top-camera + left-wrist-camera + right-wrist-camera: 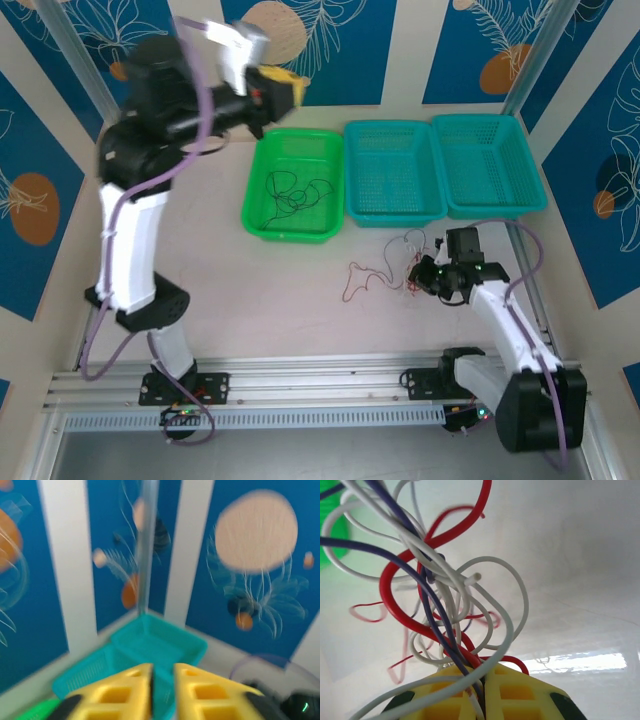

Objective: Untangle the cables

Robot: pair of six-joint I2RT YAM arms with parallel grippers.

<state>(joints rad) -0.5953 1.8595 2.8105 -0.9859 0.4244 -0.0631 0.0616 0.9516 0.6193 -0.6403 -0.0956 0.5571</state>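
Right pincer (422,277) is low on the table (270,300), closed on the cable tangle (385,268); wrist view shows the yellow fingers (520,695) clamped together with white, red and dark strands pinched in the seam; the tangle (431,570) fans straight out ahead of the tips in loose loops, with thin red loops trailing further out on the table to its left.

From above, the bulk of the tangle lies just beyond the right pincer tips, on the side away from its arm; a pale strand curls toward the teal baskets (395,215); red loops run furthest out; all of it is on bare table, outside the baskets.

One black cable (292,192) sits apart, coiled inside the green basket (290,237); well clear of the right pincer, below and in front of the left one.

Left pincer (285,90) is raised high over the far edge of the green basket; fingers (120,695) nearly together, thin slit between them, nothing held; that view is blurred; a teal basket (165,645) lies just ahead of its tips, a sliver of green at its lower left.
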